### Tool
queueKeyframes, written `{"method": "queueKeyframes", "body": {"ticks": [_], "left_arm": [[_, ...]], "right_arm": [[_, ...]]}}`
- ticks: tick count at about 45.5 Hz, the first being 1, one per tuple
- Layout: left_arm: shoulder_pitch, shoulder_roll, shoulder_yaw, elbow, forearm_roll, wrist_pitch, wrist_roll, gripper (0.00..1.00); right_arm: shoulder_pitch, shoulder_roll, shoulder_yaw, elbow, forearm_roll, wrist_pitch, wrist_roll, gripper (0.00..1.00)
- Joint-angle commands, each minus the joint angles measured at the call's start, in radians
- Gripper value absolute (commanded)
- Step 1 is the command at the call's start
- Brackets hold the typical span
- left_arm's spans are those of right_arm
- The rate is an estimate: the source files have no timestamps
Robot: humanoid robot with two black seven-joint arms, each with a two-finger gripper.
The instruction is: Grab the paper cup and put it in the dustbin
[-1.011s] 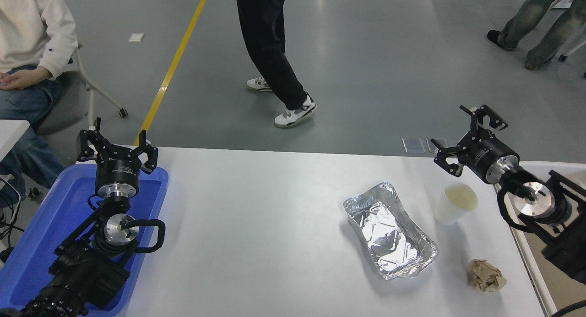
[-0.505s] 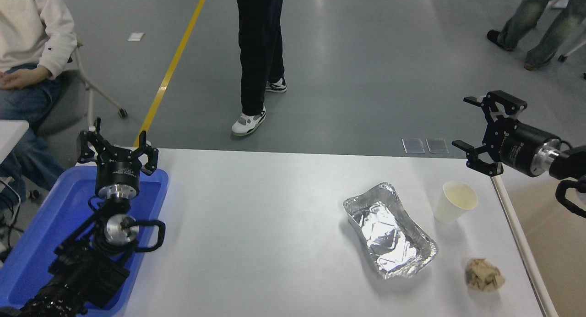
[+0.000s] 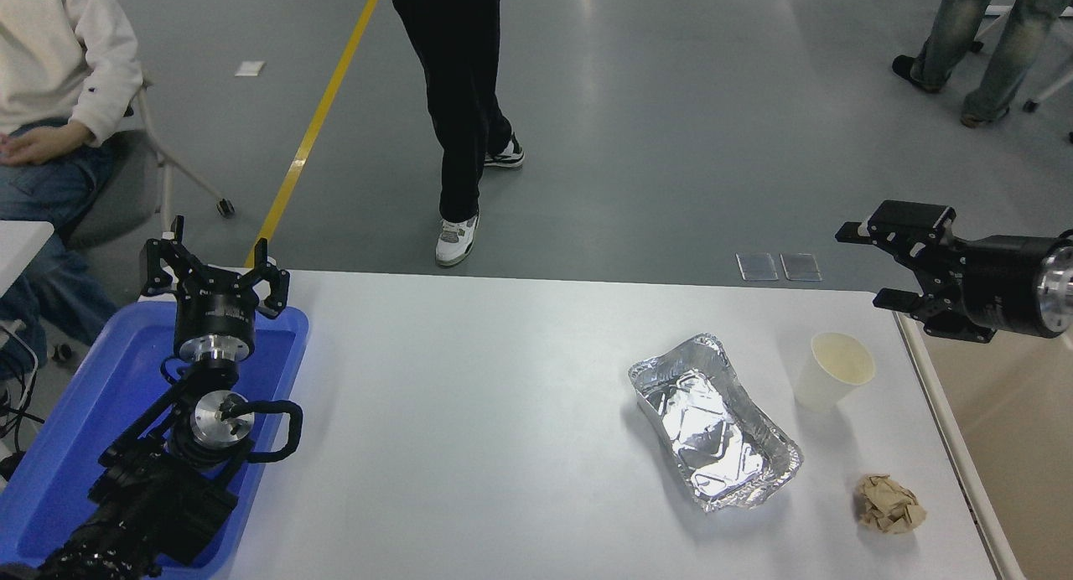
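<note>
Counter (image 3: pixel 503 412): white, rectangular. On it, all well clear of the right gripper's fingers (image 3: pixel 901 224):
- paper cup (image 3: pixel 830 370), white, upright, nearest those fingers, below and just left of them;
- foil tray (image 3: pixel 712 421), silver, crumpled, left of the cup, apart from it;
- brown paper ball (image 3: pixel 888 504), crumpled, farthest below the fingers, near the counter's right edge;
- blue tray (image 3: pixel 59 446), at the far left edge, beneath the left gripper's fingers (image 3: pixel 159 257).

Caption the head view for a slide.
Right tool open, hanging beyond the upright paper cup; dustbin at the table's right edge; left tool over the blue tray.
</note>
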Motion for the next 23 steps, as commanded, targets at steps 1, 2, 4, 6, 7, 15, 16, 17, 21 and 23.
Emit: {"method": "queueKeyframes", "body": {"ticks": [1, 2, 4, 6, 7, 15, 16, 17, 21, 23], "left_arm": [[0.000, 0.000, 0.000, 0.000, 0.000, 0.000, 0.000, 0.99], [0.000, 0.000, 0.000, 0.000, 0.000, 0.000, 0.000, 0.99], [0.000, 0.000, 0.000, 0.000, 0.000, 0.000, 0.000, 0.99], [0.000, 0.000, 0.000, 0.000, 0.000, 0.000, 0.000, 0.99], [0.000, 0.000, 0.000, 0.000, 0.000, 0.000, 0.000, 0.99], [0.000, 0.000, 0.000, 0.000, 0.000, 0.000, 0.000, 0.99], [0.000, 0.000, 0.000, 0.000, 0.000, 0.000, 0.000, 0.99], [0.000, 0.000, 0.000, 0.000, 0.000, 0.000, 0.000, 0.99], [0.000, 0.000, 0.000, 0.000, 0.000, 0.000, 0.000, 0.99], [0.000, 0.000, 0.000, 0.000, 0.000, 0.000, 0.000, 0.99]], "right_arm": [[0.397, 0.178, -0.411, 0.086, -0.069, 0.018, 0.003, 1.00], [0.424, 0.202, -0.432, 0.095, -0.069, 0.024, 0.003, 1.00], [0.473, 0.248, -0.470, 0.112, -0.069, 0.048, 0.003, 1.00], [0.516, 0.284, -0.500, 0.123, -0.069, 0.082, 0.003, 1.00], [0.538, 0.301, -0.512, 0.127, -0.069, 0.102, 0.003, 1.00], [0.664, 0.371, -0.560, 0.150, -0.069, 0.232, 0.003, 1.00], [0.679, 0.379, -0.561, 0.155, -0.067, 0.246, 0.003, 1.00], [0.694, 0.385, -0.563, 0.161, -0.067, 0.260, 0.003, 1.00], [0.742, 0.410, -0.567, 0.164, -0.067, 0.327, 0.003, 1.00], [0.757, 0.420, -0.567, 0.164, -0.067, 0.358, 0.003, 1.00]]}}
